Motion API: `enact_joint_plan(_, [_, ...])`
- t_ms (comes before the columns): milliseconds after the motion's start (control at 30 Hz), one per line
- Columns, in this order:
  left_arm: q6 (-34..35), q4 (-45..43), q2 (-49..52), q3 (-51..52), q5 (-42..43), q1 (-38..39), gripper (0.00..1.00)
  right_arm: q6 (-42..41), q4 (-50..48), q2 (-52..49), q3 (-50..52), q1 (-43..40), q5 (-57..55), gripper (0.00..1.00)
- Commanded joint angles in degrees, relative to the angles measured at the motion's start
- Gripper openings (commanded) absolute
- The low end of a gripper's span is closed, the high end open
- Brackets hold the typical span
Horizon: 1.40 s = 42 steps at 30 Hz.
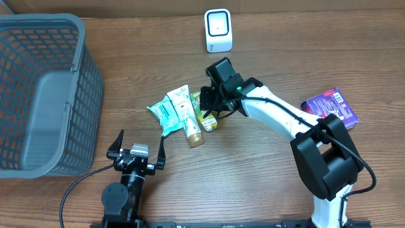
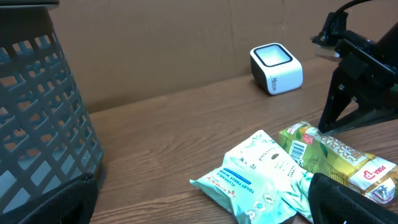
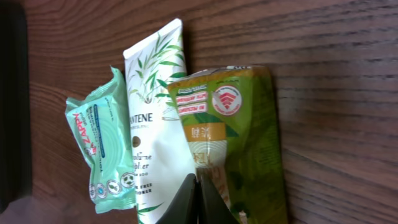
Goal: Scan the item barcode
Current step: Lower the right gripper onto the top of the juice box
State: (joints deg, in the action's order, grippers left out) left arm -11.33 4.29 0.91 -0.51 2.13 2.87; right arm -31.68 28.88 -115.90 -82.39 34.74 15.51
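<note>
Three items lie in a pile mid-table: a teal wipes pack (image 1: 163, 113) (image 3: 102, 149), a white Pantene tube (image 1: 186, 114) (image 3: 155, 106) and a green packet (image 1: 205, 114) (image 3: 239, 137). A barcode shows on the green packet (image 2: 336, 155) in the left wrist view. The white scanner (image 1: 218, 30) (image 2: 277, 67) stands at the table's far edge. My right gripper (image 1: 212, 107) (image 3: 198, 183) hangs shut just above the seam between tube and packet, holding nothing. My left gripper (image 1: 139, 144) (image 2: 199, 211) rests wide open near the front edge, short of the wipes pack (image 2: 239, 180).
A large grey mesh basket (image 1: 38, 95) (image 2: 37, 124) fills the left side. A purple box (image 1: 330, 106) lies at the right, just beyond the right arm's elbow. A cardboard wall backs the table behind the scanner.
</note>
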Motion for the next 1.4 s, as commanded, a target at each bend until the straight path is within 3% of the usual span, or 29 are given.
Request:
enact_joint_plan(0, [0.17, 0.09, -0.28, 0.24, 0.0, -0.33, 1.0, 2.1, -0.31, -0.22, -1.27, -0.09, -1.86, 0.04])
enact_joint_plan(367, [0.17, 0.09, -0.28, 0.24, 0.0, -0.33, 1.0, 2.16, -0.52, -0.22, -1.27, -0.07, -5.03, 0.04])
enact_joint_plan(800, [0.17, 0.09, -0.28, 0.24, 0.0, -0.33, 0.99, 9.25, -2.89, -0.22, -1.27, 0.35, -4.98, 0.04])
enact_joint_plan(1367, [0.17, 0.09, -0.28, 0.24, 0.0, -0.33, 1.0, 9.42, -2.01, -1.05, -1.25, 1.64, -5.42, 0.04])
